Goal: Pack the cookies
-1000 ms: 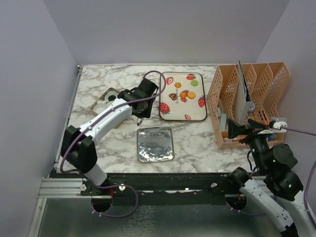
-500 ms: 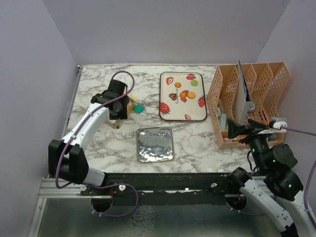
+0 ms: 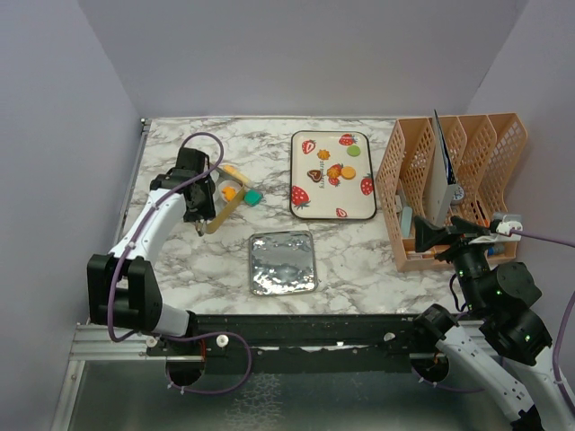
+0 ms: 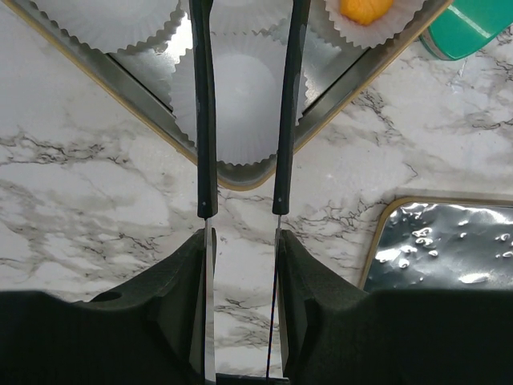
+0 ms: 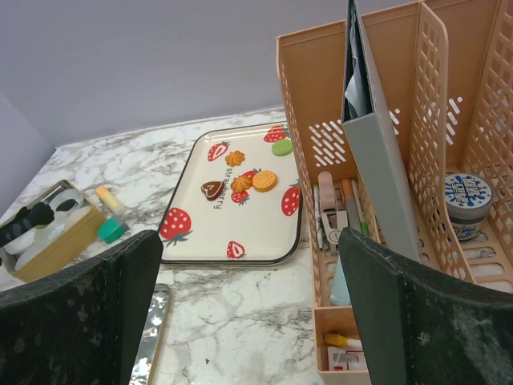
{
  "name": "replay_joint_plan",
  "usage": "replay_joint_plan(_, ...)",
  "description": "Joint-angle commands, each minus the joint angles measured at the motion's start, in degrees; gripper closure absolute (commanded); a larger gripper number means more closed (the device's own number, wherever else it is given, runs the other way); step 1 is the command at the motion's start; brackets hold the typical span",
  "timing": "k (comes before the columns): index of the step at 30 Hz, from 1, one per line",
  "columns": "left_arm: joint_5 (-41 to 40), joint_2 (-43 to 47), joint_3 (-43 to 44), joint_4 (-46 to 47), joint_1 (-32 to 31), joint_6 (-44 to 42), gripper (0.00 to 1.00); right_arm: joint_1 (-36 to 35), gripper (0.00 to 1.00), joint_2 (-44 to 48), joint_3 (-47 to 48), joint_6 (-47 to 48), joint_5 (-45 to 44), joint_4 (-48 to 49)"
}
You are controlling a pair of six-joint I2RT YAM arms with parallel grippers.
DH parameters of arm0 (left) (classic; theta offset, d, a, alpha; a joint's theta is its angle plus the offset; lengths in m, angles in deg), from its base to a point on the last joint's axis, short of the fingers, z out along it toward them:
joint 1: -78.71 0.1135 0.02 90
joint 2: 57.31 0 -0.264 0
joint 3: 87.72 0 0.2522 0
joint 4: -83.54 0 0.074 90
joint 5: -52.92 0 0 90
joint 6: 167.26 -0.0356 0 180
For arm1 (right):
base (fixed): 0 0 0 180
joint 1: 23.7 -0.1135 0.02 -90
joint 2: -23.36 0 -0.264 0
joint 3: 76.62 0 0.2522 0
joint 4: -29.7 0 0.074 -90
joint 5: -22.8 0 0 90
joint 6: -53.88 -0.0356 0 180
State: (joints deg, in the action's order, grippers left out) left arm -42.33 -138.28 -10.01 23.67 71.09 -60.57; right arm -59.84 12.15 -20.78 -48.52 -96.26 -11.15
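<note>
Packing update: this looks like the drop-off step. The left hand (image 4: 245, 48) hangs right over the open tin (image 4: 148, 108), upper left in the top view, and its tongs frame an empty white paper cup (image 4: 240, 104). One orange cookie (image 4: 365, 8) is already in a cup at the top right of the wrist view.

The fingers are parallel and partway apart, with a pair of black-and-metal tongs between them. The tongs' tips run off the top of the frame though, so I honestly can't tell if a cookie is pinched up there.

The other cookies (image 3: 334, 169), five by my count (brown heart, three orange, one green), sit on the strawberry tray (image 3: 322, 199) at upper centre. That's well apart from the tin.

The right hand (image 3: 427, 235) is spread wide and holds nothing. It hovers at the lower right beside the orange file organizer (image 3: 449, 180).

My guess for the next move:
- **Cookie in the tips:** let it go straight down into that empty cup.
- **No cookie:** swing right to the tray and get the tongs around one flat cookie without nudging the ones touching it.

Early days, I'd say. The silver tin lid (image 4: 449, 249) lies on the table (image 3: 359, 260) at lower centre, so closing up comes last.
</note>
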Motion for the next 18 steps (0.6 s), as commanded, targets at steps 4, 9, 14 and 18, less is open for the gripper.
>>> replay_joint_plan(4, -1.06, -1.82, -0.34, 2.78, 0.93, -0.60, 0.80, 0.01, 0.00, -0.40, -0.51, 0.71, 0.50, 0.23)
replay_joint_plan(9, -0.99, -2.31, -1.30, 3.00, 1.21, -0.61, 0.77, 0.02, 0.00, -0.56, -0.53, 0.85, 0.61, 0.43)
replay_joint_plan(14, -0.52, -3.31, -2.68, 3.93, 1.45, -0.43, 0.74, 0.02, 0.00, -0.84, -0.57, 0.89, 0.69, 0.51)
replay_joint_plan(18, -0.21, -3.85, -3.45, 5.01, 1.51, -0.34, 0.72, 0.00, 0.00, -0.93, -0.60, 0.97, 0.67, 0.48)
